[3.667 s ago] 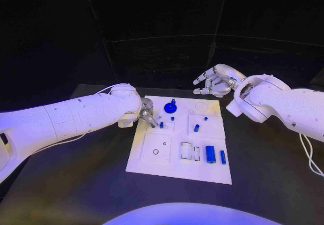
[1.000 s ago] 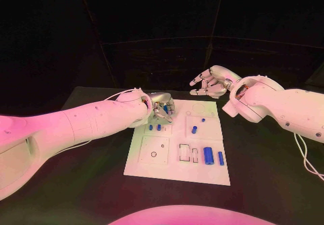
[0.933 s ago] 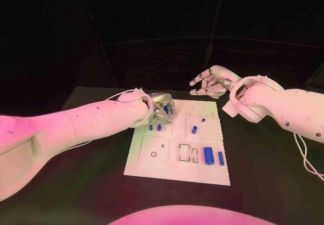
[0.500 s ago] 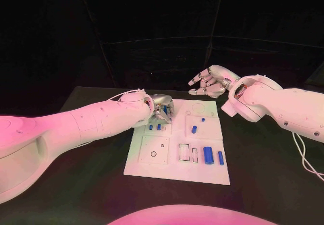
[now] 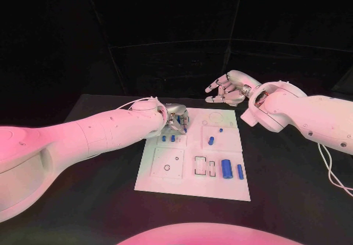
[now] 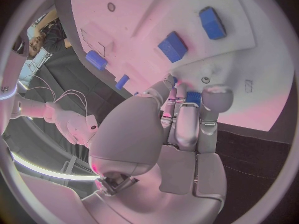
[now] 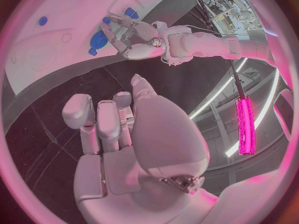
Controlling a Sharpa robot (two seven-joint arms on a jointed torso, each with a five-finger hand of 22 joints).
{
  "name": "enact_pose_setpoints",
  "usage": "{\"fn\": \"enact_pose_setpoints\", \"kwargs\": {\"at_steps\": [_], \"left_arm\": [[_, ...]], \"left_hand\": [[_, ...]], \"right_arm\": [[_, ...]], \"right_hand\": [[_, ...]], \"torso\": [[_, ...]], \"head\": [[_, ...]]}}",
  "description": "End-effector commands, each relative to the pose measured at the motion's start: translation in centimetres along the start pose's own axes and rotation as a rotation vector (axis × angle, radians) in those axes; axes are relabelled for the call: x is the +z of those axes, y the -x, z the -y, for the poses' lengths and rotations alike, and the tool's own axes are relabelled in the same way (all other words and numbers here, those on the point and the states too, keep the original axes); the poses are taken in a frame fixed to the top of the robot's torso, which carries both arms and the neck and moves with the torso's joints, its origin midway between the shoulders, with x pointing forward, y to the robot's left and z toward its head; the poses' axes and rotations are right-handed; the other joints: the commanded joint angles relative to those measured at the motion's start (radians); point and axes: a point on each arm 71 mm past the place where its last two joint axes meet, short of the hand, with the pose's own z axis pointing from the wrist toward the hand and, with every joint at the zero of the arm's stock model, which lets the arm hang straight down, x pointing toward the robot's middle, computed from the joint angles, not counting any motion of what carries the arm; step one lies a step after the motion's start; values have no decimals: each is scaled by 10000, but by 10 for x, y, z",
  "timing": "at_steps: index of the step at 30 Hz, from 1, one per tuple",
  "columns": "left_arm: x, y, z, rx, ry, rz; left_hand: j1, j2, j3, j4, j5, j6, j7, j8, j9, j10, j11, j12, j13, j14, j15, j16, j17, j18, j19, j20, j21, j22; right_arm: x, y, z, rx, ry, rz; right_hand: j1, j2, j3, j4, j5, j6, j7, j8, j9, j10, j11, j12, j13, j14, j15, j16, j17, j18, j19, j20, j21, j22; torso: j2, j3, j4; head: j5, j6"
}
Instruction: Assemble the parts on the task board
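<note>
Arms: I see smooth white shells, rounded at the joints.
Left robot hand (image 5: 175, 118): silver.
Right robot hand (image 5: 229, 88): silver.
Cables: thin, white.

One white board (image 5: 193, 179) lies on one black table (image 5: 81, 199). Eight blue parts show in the head view: two long ones (image 5: 226, 168) side by side near the front, five small ones (image 5: 211, 141) mid-board, and one (image 5: 179, 118) in a hand's fingers. Two hands (image 5: 229, 88) are over the far end.
</note>
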Motion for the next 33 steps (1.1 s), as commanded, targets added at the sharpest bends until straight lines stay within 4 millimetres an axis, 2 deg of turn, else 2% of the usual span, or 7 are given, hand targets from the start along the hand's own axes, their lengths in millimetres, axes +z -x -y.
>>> {"fn": "enact_pose_setpoints", "kwargs": {"at_steps": [1,3,8,15,25,33], "left_arm": [[1,-5,0,87,55,-451],[2,-6,2,86,14,-521],[3,-8,4,81,-35,-599],[3,-9,4,69,17,-574],[3,-9,5,65,49,-513],[4,-10,7,67,66,-520]], "left_hand": [[27,144,152,3,-12,109,-19,-58,-21,104,-8,-61,-47,133,-88,-7,-31,-125,90,-29,142,153],[16,162,292,-15,-15,185,-43,-78,-43,192,-30,-112,-107,133,-107,-16,-78,-138,103,-47,220,241],[-79,43,506,-64,-18,274,-53,-166,-102,323,-39,-256,-244,135,-121,-19,-153,-167,120,-69,360,404],[-222,-159,702,-123,-16,211,-12,-365,-187,427,-15,-430,-391,105,-109,-143,-500,-236,196,-70,699,784],[-400,-433,846,-189,-18,-206,40,-759,-252,331,46,-669,-551,98,-61,-141,-622,-246,172,-35,751,856],[-466,-467,876,-186,-18,-232,27,-816,-239,348,32,-701,-574,93,-67,-144,-667,-241,162,-32,753,863]], "right_arm": [[1,1,-2,23,114,69],[1,1,-2,24,119,66],[1,0,-3,27,127,65],[0,0,-3,33,145,66],[1,0,-4,35,153,60],[1,0,-4,36,153,55]], "right_hand": [[-18,93,25,17,50,-66,-6,65,-13,-33,17,35,12,103,-35,-24,11,75,-29,20,-34,15],[-18,93,25,17,50,-66,-6,65,-13,-33,17,35,12,103,-35,-24,11,75,-29,20,-34,15],[-11,97,32,15,53,-67,-6,68,-13,-26,16,49,22,108,-36,-16,25,74,-24,20,-32,20],[-6,97,35,13,54,-68,-6,69,-13,-27,16,49,20,108,-36,-19,22,74,-24,19,-34,18],[2,95,39,8,55,-69,-6,70,-13,-30,15,47,17,109,-37,-16,26,75,-25,19,-35,16],[2,95,39,8,55,-69,-6,70,-13,-30,15,47,17,109,-37,-16,26,75,-25,19,-35,16]], "torso": [[8,0,-5],[9,-1,5],[1,3,13],[-6,8,-3],[0,1,7],[-1,4,-5]], "head": [[-5,6],[-12,12],[-4,-16],[-5,-16],[-15,1],[-17,-7]]}}
